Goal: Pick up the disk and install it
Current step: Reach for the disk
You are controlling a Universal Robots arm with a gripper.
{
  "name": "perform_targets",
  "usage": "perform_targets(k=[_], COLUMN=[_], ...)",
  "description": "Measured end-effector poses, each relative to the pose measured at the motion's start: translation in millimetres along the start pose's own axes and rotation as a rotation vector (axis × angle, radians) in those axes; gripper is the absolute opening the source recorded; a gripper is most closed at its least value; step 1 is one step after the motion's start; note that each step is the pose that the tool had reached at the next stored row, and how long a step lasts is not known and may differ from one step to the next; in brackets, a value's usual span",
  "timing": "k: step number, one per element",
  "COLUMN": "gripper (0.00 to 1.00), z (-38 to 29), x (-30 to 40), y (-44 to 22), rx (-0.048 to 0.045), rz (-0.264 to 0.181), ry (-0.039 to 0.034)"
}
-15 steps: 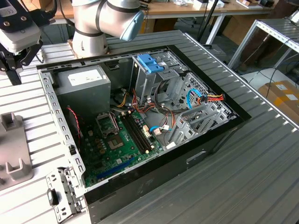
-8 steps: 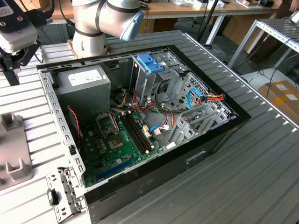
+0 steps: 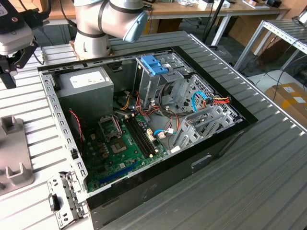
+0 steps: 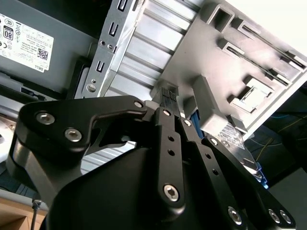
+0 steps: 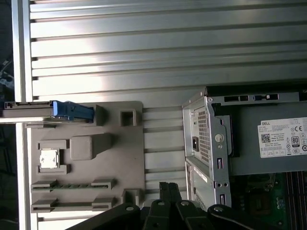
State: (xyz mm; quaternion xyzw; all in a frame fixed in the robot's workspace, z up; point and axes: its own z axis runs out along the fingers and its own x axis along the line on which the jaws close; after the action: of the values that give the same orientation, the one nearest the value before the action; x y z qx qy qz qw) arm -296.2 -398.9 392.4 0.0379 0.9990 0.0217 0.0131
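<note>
**Disk not picked up – pincer closed and empty**

My pincer has its black fingers pressed together with nothing between them. In the first wrist view the tips hang over one edge of the grey moulded fixture plate, on the side nearest the case.

The disk, a flat grey hard drive in a light-blue carrier frame with a blue end tab, stands on edge in a slot at the opposite side of that plate. It is well apart from my fingers.

The plate lies on the ribbed aluminium table, just beside the open black desktop computer case, at the exterior view's left of it.

Inside the case:
- green motherboard
- grey power supply box
- upright metal drive cage with a blue plastic bracket on top
</note>
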Motion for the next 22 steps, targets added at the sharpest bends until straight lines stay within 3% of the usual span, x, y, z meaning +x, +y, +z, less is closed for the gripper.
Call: perform_targets(k=[22], gripper=[0.11], z=[-0.5], x=[16.5], y=[-1.2], rx=[0.0], rz=[0.0], ry=[0.0])
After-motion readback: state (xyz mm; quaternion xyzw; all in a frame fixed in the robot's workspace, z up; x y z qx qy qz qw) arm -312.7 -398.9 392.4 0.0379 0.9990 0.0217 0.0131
